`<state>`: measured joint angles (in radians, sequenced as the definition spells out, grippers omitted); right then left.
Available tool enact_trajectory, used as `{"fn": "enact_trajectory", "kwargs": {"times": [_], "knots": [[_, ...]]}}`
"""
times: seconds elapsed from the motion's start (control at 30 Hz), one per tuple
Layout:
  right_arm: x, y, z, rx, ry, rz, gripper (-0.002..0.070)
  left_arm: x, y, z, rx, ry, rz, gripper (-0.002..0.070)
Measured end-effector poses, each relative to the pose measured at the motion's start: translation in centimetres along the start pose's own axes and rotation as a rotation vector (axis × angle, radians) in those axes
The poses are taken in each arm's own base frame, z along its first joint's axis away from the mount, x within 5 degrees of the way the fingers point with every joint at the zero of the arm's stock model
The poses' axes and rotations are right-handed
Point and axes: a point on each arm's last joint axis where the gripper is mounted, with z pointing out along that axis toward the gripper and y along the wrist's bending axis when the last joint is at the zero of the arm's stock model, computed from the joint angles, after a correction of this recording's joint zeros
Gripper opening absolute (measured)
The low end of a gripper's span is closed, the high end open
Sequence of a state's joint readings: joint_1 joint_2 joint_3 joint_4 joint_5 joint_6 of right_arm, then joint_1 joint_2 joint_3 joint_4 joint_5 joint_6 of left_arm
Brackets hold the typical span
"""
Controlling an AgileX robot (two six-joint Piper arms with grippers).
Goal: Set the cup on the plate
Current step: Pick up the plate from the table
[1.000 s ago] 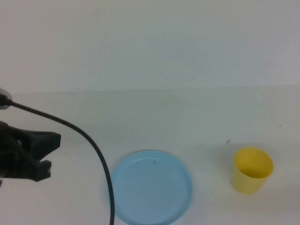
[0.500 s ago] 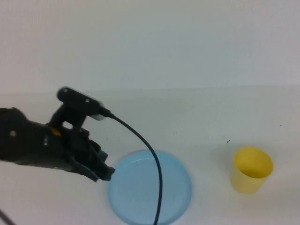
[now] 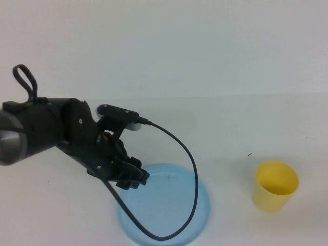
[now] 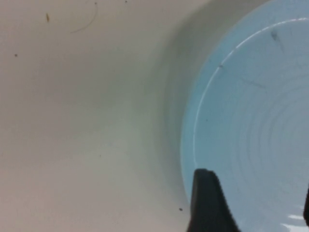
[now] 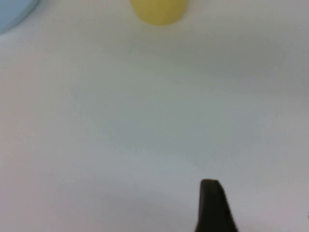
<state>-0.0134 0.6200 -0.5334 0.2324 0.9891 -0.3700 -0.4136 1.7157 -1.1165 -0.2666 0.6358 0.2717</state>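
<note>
The yellow cup [image 3: 275,185] stands upright on the white table at the right, apart from the light blue plate [image 3: 169,210] near the front middle. My left gripper [image 3: 134,177] hangs over the plate's left rim. In the left wrist view the left gripper [image 4: 256,203] is open, with its fingers [image 4: 207,203] spread and only the plate [image 4: 251,111] between them. My right arm is outside the high view. In its wrist view the right gripper [image 5: 259,208] is open above bare table, with the cup [image 5: 158,10] some way ahead and a corner of the plate [image 5: 14,9] off to one side.
A black cable [image 3: 189,169] loops from the left wrist across the plate. The white table [image 3: 230,128] runs back to a pale wall. A few small dark specks [image 3: 249,154] lie on the table near the cup.
My left arm has swung in from the left edge to over the plate's left rim, and its cable now lies across the plate. Cup and plate have not moved.
</note>
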Motion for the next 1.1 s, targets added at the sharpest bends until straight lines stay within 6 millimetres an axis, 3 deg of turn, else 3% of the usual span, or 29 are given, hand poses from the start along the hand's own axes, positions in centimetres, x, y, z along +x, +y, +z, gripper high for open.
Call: {"fn": "enact_trajectory", "kwargs": {"times": [0.17,0.43,0.53,0.73,0.87,1.1], "knots": [[-0.3,0.6,-0.1,-0.064,-0.027,0.04,0.0412,0.2,0.5,2.1,-0.014,0.057,-0.025,0.0386],[-0.5,0.9,-0.2,-0.098,-0.047,0.061,0.0412,0.5,1.1,3.8,-0.049,0.09,-0.047,0.0376],[-0.5,0.9,-0.2,-0.1,-0.047,0.062,0.0412,0.6,1.3,4.5,-0.056,0.107,-0.039,0.033],[-0.5,0.9,-0.2,-0.099,-0.05,0.062,0.0412,1.0,1.6,5.7,-0.065,0.144,-0.012,0.0138],[-0.5,0.9,-0.2,-0.099,-0.05,0.062,0.0412,1.0,1.6,5.9,-0.065,0.149,-0.001,0.0054],[-0.7,0.9,-0.2,-0.094,-0.064,0.063,0.0412,-1.5,1.5,4.4,-0.062,0.115,0.077,0.0019]]}}
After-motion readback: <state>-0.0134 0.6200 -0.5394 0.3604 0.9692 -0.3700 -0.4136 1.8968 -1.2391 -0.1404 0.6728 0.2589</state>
